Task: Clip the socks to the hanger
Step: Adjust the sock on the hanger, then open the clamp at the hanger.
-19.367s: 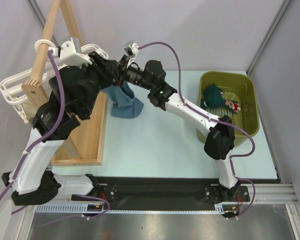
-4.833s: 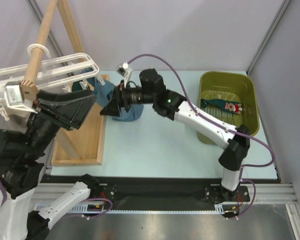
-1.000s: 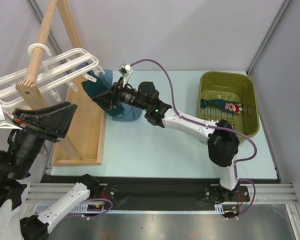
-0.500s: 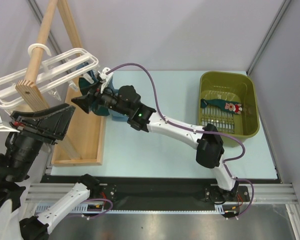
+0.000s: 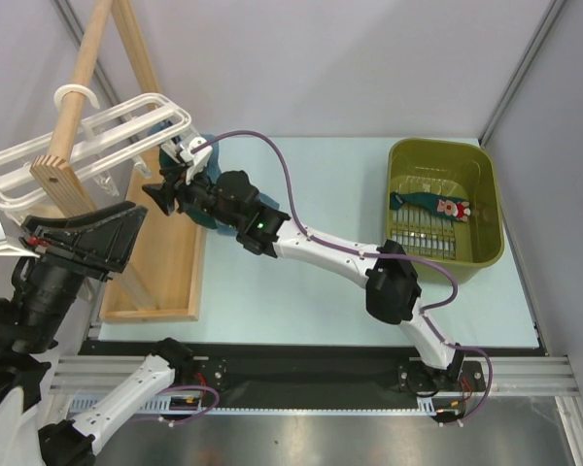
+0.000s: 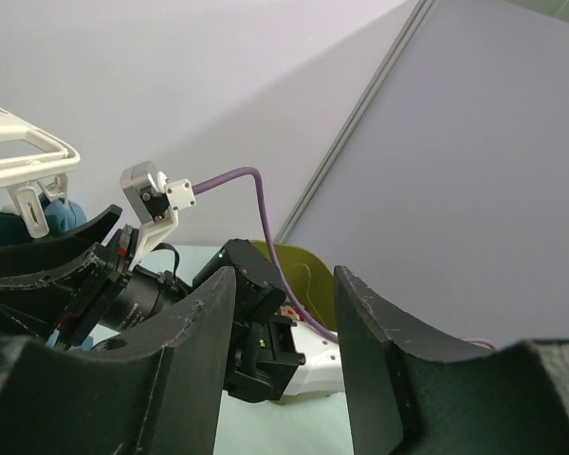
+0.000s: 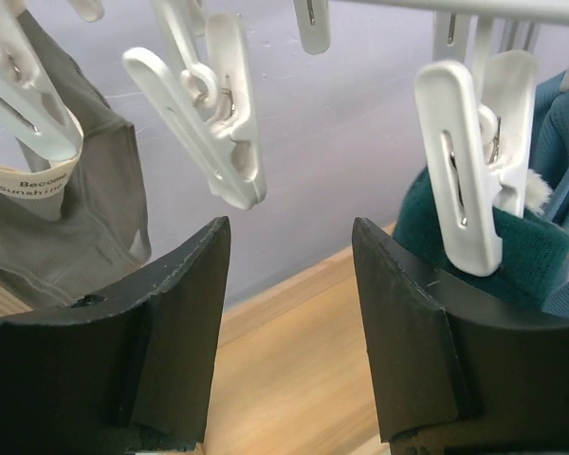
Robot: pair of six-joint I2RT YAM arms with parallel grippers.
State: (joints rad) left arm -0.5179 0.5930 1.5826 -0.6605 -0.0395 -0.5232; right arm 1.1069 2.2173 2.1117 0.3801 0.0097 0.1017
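The white hanger (image 5: 107, 131) hangs from the wooden rack's pole at the far left. My right gripper (image 5: 158, 192) is open and empty just under its right end. In the right wrist view the gripper (image 7: 289, 237) sits below an empty white clip (image 7: 213, 104). Another clip (image 7: 469, 180) to the right grips a dark teal sock (image 7: 526, 251), with a steel-blue sock (image 7: 559, 142) beside it. One more teal sock with a red-and-white motif (image 5: 429, 206) lies in the green bin (image 5: 486, 170). My left gripper (image 5: 136, 216) is open and empty, raised at the near left.
The wooden rack's base board (image 5: 170, 262) lies under the hanger and shows in the right wrist view (image 7: 294, 360). A grey garment (image 7: 66, 218) hangs from a clip on the left. The left wrist view (image 6: 284, 280) shows the right arm (image 6: 266, 332) and the hanger's corner (image 6: 19, 156).
My right arm has swung left, close to the hanging socks, and its open gripper now sits under the hanger's clips. The left arm has moved too.
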